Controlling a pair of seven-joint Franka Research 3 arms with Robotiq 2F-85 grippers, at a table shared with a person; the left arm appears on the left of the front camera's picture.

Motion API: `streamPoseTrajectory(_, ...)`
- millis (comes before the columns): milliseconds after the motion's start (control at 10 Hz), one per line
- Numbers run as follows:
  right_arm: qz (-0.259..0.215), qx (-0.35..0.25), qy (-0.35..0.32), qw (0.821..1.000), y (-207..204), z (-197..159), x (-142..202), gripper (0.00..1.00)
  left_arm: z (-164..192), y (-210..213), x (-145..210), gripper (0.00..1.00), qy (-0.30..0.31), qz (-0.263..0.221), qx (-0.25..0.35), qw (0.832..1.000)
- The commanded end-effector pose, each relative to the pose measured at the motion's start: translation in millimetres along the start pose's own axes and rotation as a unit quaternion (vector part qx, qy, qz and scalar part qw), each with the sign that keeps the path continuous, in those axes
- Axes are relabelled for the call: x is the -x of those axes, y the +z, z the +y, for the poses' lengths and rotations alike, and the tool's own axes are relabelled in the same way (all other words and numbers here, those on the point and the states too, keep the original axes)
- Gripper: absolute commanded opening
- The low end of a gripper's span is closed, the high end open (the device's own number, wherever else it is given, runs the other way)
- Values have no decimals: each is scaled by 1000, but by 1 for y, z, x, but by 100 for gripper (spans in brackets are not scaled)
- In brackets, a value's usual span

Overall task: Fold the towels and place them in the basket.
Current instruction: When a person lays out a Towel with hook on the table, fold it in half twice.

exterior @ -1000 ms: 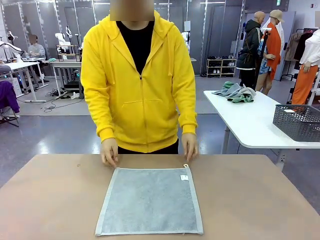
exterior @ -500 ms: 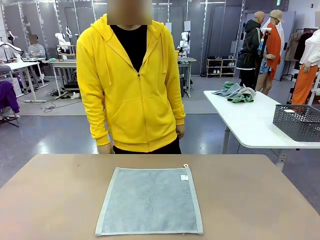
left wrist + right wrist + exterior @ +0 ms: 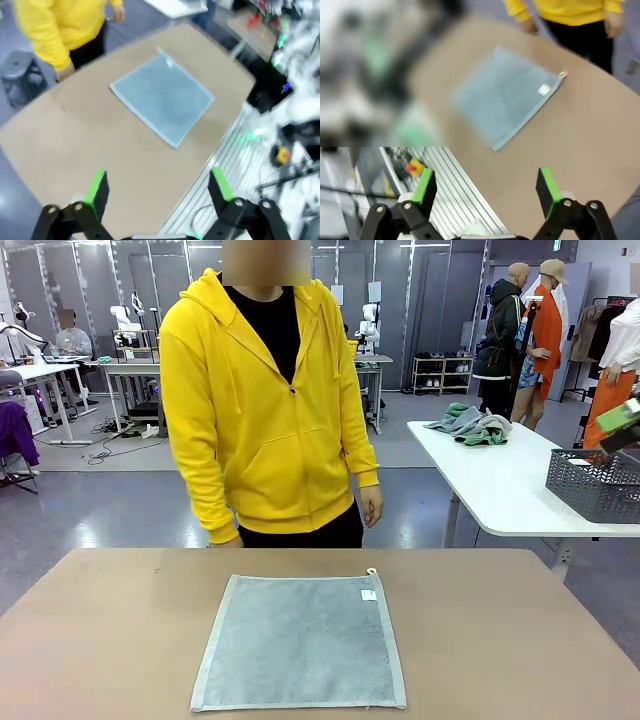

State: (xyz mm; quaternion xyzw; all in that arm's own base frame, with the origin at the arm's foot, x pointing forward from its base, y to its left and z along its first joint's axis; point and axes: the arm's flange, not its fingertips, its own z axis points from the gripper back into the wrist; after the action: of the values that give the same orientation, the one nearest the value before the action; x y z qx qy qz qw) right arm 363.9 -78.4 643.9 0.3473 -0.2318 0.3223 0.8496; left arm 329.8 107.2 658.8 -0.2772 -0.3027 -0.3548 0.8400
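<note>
A pale grey-blue towel (image 3: 300, 642) lies flat and unfolded on the brown table (image 3: 100, 640), its white tag (image 3: 368, 595) at the far right corner. The left wrist view has the towel (image 3: 162, 97) well ahead of my left gripper (image 3: 159, 187), which hangs high above the table, open and holding nothing. My right gripper (image 3: 485, 187) is also open and high, with the towel (image 3: 507, 95) far ahead of it. One green-padded finger (image 3: 620, 418) shows at the front view's right edge. The cream-white towel is out of view. A dark grey lattice basket (image 3: 595, 483) stands on the neighbouring white table.
A person in a yellow hoodie (image 3: 265, 410) stands at the table's far side, hands (image 3: 371, 505) down and off the table. Crumpled cloths (image 3: 468, 424) lie on the white table (image 3: 500, 490) at the right. A metal frame edge (image 3: 445, 190) runs under my right gripper.
The person let go of the towel's far corners, straightened up and dropped both hands. A green-padded finger has come into the front view at the right edge. The towel has not moved.
</note>
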Motion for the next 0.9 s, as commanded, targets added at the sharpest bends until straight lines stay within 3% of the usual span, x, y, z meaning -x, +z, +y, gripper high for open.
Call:
streamPoseTrajectory(0,42,26,118,992,-23,25,1,100,-22,-22,1,100,-114,28,-15,993)
streamPoseTrajectory(200,119,79,260,955,-62,66,0,100,-63,-63,2,100,-227,73,-14,971)
streamPoseTrajectory(300,138,82,298,941,-79,76,2,100,-78,-81,8,100,-261,91,-7,961)
streamPoseTrajectory(600,154,113,363,912,-118,86,12,100,-97,-118,27,100,-282,151,-2,948)
streamPoseTrajectory(800,158,110,355,915,-131,81,19,100,-100,-125,29,100,-263,142,19,954)
